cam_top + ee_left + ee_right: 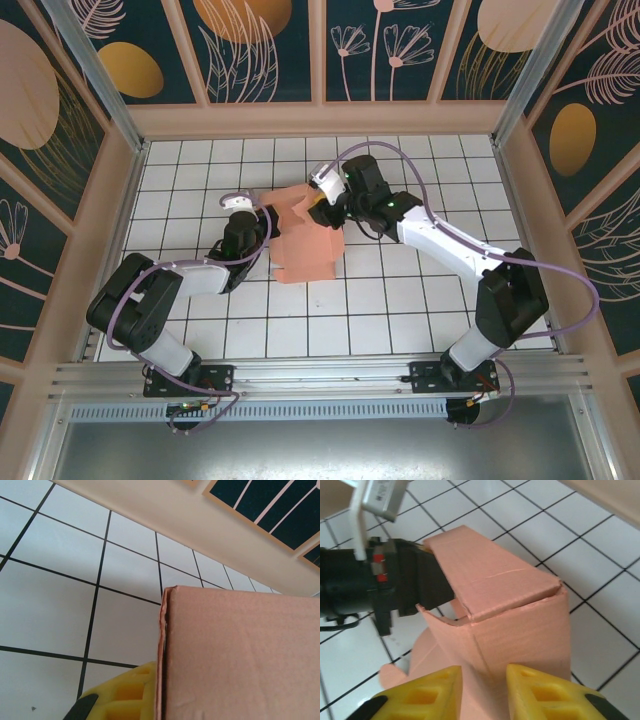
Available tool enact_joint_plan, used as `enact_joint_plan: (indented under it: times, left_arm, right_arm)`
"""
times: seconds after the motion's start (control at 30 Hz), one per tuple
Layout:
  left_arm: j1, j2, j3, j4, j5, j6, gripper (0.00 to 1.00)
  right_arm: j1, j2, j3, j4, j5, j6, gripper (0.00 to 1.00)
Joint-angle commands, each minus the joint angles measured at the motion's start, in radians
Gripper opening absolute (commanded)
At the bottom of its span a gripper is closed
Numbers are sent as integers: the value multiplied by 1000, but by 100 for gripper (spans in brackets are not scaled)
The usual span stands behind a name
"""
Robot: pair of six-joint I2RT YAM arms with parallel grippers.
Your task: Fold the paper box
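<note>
The paper box (310,248) is salmon-pink cardboard, partly folded, standing on the white tiles in the middle. My left gripper (265,222) reaches it from the left and is shut on its left wall. In the left wrist view one yellow finger (122,695) presses against the double cardboard edge (162,660), and the other finger is hidden behind the panel. My right gripper (322,212) comes from the far right. Its yellow fingers (420,697) stand apart on either side of a creased corner of the box (515,630), with a top flap (490,575) folded over beyond them.
The black body of the left gripper (395,587) sits close at the left of the box. A cream back wall (320,118) and side frames enclose the tiled floor (400,300). An aluminium rail (320,378) runs along the near edge by the arm bases.
</note>
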Motion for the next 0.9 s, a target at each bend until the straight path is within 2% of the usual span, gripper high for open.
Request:
enact_joint_plan:
  times: [0.0,0.87]
  left_arm:
    - [-14,-11,23,66,44,-10,0]
    - [-14,7,32,82,87,-13,0]
  right_arm:
    - [23,13,-1,64,128,-11,27]
    - [113,128,58,184,439,-6,22]
